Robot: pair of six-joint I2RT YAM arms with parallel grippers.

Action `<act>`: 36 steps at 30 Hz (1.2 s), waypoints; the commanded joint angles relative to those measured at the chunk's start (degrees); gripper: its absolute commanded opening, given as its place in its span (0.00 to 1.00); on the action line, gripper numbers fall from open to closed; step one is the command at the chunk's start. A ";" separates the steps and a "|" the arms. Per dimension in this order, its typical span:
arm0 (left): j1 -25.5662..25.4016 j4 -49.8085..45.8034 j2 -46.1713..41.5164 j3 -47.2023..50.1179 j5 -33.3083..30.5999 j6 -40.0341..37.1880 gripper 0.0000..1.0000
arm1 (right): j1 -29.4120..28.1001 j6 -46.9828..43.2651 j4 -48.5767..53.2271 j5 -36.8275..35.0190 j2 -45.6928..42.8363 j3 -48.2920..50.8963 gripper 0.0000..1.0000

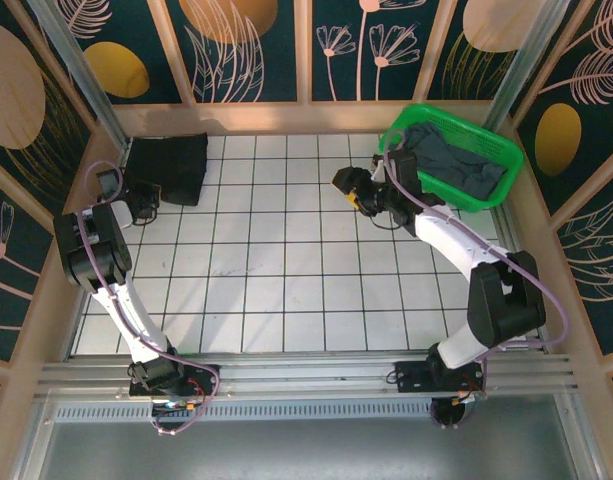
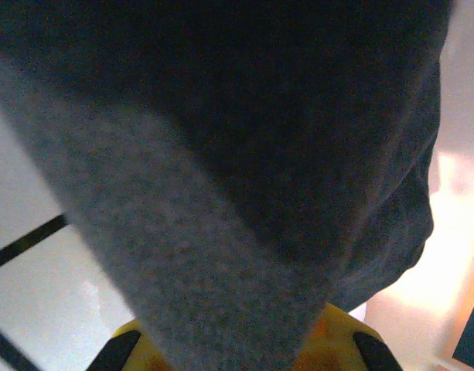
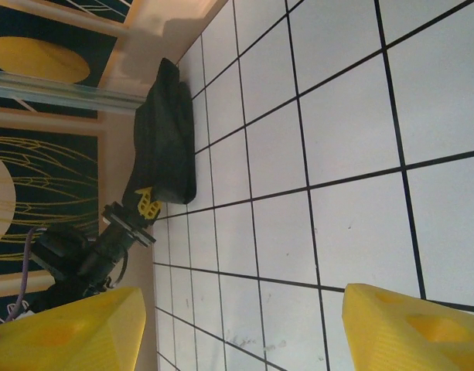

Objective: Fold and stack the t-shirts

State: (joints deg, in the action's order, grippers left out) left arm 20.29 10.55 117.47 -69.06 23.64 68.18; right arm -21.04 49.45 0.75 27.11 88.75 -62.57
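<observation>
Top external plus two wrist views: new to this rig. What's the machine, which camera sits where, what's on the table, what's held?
The machine is two robot arms, a left arm and a right arm, bolted at the near edge of a white tiled table. The top view looks down from above and behind them. Each wrist view rides on one arm and looks past its yellow fingers.

A folded black t-shirt lies in the far left corner. The left fingers are shut on its edge, and the left wrist view sees that cloth up close. A grey t-shirt lies crumpled in the green basket at far right. The right fingers are open and hold nothing, above bare tiles.
</observation>
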 commanded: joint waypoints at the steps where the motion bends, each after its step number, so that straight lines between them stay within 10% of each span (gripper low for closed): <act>1: -0.09 2.29 -2.66 2.08 2.23 0.79 0.00 | 0.01 -0.72 -2.83 1.45 1.52 -2.47 0.69; 4: -0.16 2.12 -3.38 2.63 3.15 0.06 0.12 | -0.17 -0.78 -4.26 1.56 1.60 -2.74 0.69; 8: -0.42 -5.16 -9.01 2.01 -1.39 -5.48 0.99 | -0.35 -0.97 -8.57 0.29 -0.86 -1.58 0.78; 11: -1.51 -8.78 -17.77 3.91 -8.48 -7.95 0.99 | -0.20 -0.97 -10.94 -1.04 -3.06 -0.74 0.99; 17: -6.81 -16.19 -35.28 6.79 -26.81 -8.34 0.99 | 2.21 -1.89 -7.93 -4.67 -5.35 -2.76 0.99; 25: -12.37 -29.34 -50.87 7.77 -53.28 -16.45 0.99 | 7.34 -14.48 17.14 -32.60 -9.64 -11.78 0.99; 31: -12.44 -4.86 -65.18 33.53 -52.19 -45.84 0.99 | 11.53 -25.02 1.22 -46.41 -20.50 10.41 0.99; 36: -12.47 12.01 -60.93 46.74 -41.22 -47.07 0.99 | 11.35 -37.06 -22.76 -55.01 -23.09 31.53 0.99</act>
State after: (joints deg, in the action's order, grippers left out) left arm 8.10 9.61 53.84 -25.91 -22.35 28.88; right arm -9.74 21.91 -7.97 -19.92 64.34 -36.45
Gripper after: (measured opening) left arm 0.988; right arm 0.988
